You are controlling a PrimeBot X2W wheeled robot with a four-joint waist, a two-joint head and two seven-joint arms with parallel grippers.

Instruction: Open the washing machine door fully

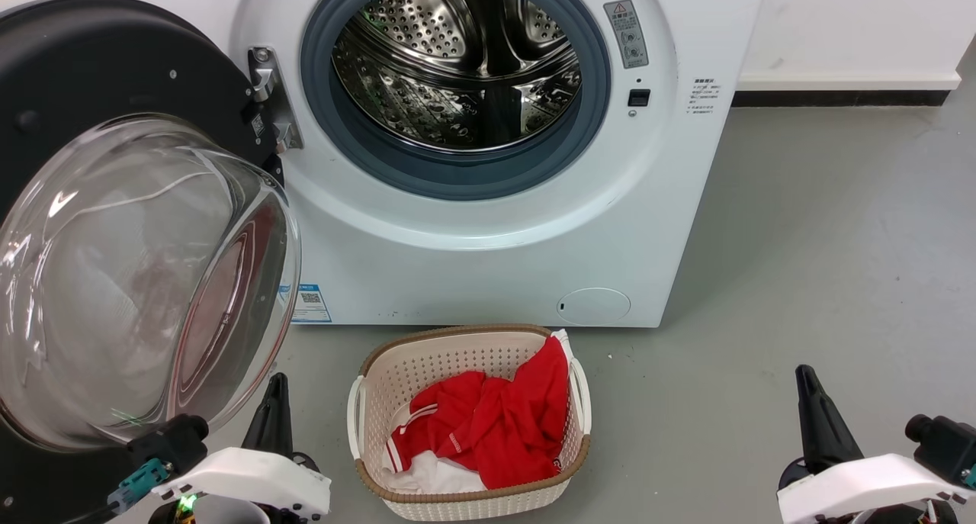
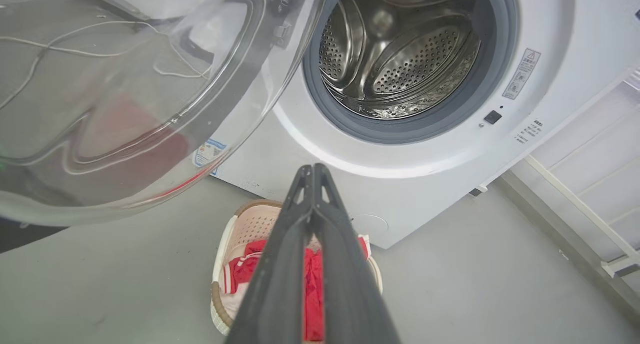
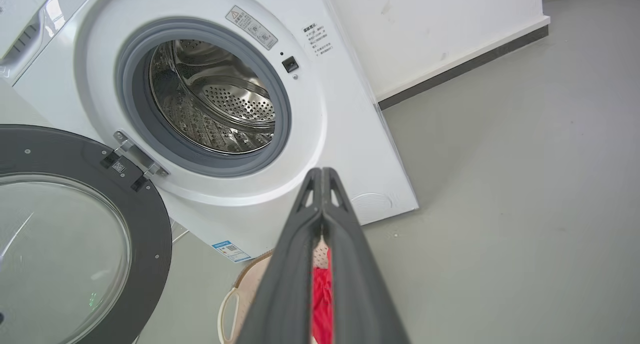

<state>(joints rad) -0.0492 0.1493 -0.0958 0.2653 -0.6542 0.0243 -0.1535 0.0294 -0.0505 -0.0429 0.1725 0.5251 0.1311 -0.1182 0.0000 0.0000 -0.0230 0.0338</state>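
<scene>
- Washing machine door [image 1: 137, 265] is free of both grippers: the left gripper [image 2: 312, 174] and right gripper [image 3: 321, 176] have their fingers clenched on nothing.
- It hangs swung wide, left of the washing machine [image 1: 496, 234], with the drum [image 1: 457, 66] exposed.
- Opening looks essentially done.

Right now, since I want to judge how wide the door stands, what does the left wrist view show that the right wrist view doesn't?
Left wrist view's own: the left gripper, fingers shut, a white cable seen through the glass bowl of the washing machine door, and a white frame beside the washing machine. Right wrist view's own: the right gripper, also shut, and the wall's dark skirting. Shared: the door standing wide open, the steel drum, the grey gasket, and the basket of red clothes.
</scene>
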